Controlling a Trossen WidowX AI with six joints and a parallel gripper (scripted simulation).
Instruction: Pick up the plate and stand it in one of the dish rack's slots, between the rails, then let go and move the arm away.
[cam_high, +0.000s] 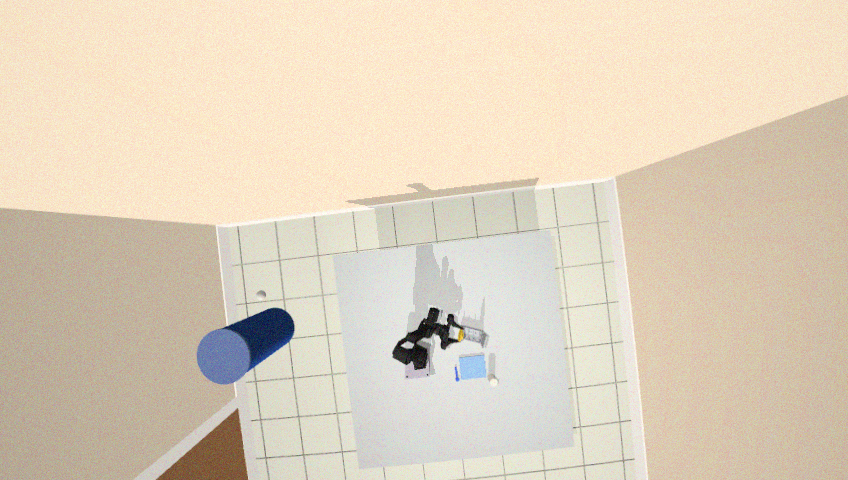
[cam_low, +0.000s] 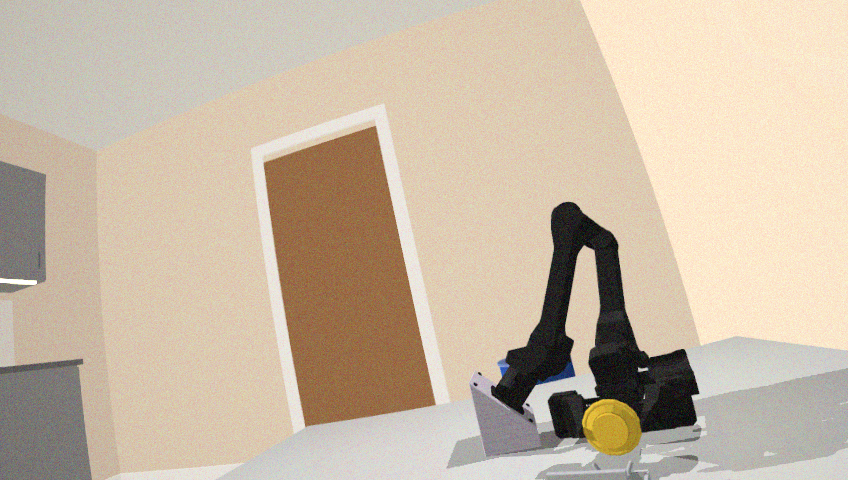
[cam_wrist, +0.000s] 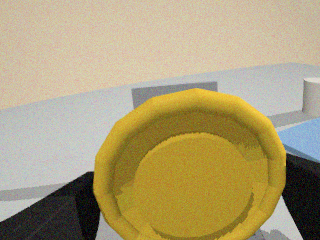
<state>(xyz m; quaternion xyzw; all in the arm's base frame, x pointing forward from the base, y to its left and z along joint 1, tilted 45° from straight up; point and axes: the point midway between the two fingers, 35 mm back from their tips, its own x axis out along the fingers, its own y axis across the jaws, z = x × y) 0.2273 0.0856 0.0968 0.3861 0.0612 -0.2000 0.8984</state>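
With 12 o'clock at the top edge of the top view, the gripper (cam_high: 460, 334) (cam_low: 612, 426) (cam_wrist: 190, 175) is clamped on the yellow plate (cam_high: 461, 335) (cam_low: 611, 427) (cam_wrist: 195, 185), one finger either side of it. Plate is on edge, broad face to the exterior camera, at the 9 o'clock end of the dish rack (cam_high: 476, 337) (cam_low: 565, 475). Can't tell whether plate touches rack or sits in a slot; not released.

Arm (cam_high: 425, 327) (cam_low: 559, 285) folds up high and back down; its pale base plate (cam_high: 410, 374) (cam_low: 505, 431) sits at rack's 8 o'clock, well apart. Blue board (cam_high: 472, 366) (cam_wrist: 307, 137) lies flat at rack's 6 o'clock, near it. Small blue tool (cam_high: 457, 373) is just beside the board, at about 9 o'clock. White cylinder (cam_high: 493, 380) (cam_wrist: 312, 95) stands at board's 4 o'clock, near its corner.

Wrist view: plate fills the middle and hides most of what's behind; grey panel (cam_wrist: 175, 88) pokes out above its rim at 12 o'clock, board at 2, white cylinder also at 2, farther out.
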